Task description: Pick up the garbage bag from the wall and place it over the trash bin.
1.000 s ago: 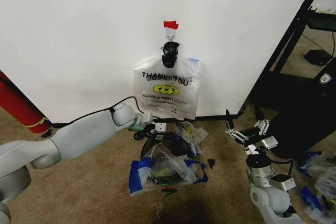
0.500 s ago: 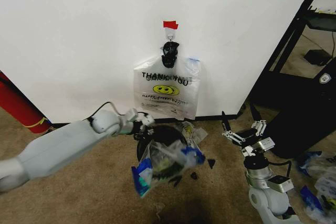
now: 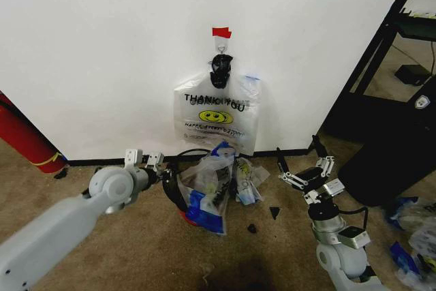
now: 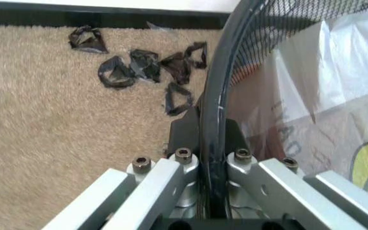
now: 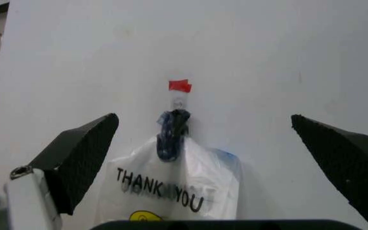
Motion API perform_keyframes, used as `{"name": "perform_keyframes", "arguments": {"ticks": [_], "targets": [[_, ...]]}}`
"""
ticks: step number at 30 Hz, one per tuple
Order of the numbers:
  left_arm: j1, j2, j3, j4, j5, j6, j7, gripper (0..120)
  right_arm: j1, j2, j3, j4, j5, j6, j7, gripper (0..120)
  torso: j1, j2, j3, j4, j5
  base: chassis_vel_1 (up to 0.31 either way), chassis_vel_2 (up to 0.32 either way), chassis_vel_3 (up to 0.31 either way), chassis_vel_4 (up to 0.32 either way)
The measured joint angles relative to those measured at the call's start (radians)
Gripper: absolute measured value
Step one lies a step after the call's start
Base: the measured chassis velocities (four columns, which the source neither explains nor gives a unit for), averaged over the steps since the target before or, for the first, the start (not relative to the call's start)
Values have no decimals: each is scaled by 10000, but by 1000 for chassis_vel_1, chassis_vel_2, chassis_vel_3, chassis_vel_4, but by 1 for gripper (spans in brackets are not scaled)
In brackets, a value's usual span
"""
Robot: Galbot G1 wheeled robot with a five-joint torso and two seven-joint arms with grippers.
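Left gripper [image 4: 212,165] clamps the tilted trash bin [image 3: 178,192] rim; right gripper [image 3: 300,166] gapes, should approach the hanging garbage bag [image 3: 216,122] squarely under the hook [image 5: 178,102].

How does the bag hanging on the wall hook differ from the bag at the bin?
The hanging bag lies flat against the wall from the hook, with bold THANK YOU print. The garbage bag is crumpled in the mouth of the tipped trash bin, whose rim the left gripper clamps. The garbage bag has blue patches, while the hanging bag's front is white. Both are thin plastic with a yellow smiley.
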Motion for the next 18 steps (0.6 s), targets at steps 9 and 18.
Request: {"name": "perform_keyframes", "arguments": {"ticks": [9, 18], "targets": [[1651, -718, -233, -873, 580, -1137, -1964, 0, -144, -41, 12, -9, -5, 123, -61, 100, 0, 0, 1, 2, 1, 0, 0, 0, 0], [2651, -1562, -462, -841, 1727, -1582, -2190, 0, -225, -189, 15, -90, -17, 189, -90, 100, 0, 0, 1, 3, 0, 0, 0, 0, 0]]}}
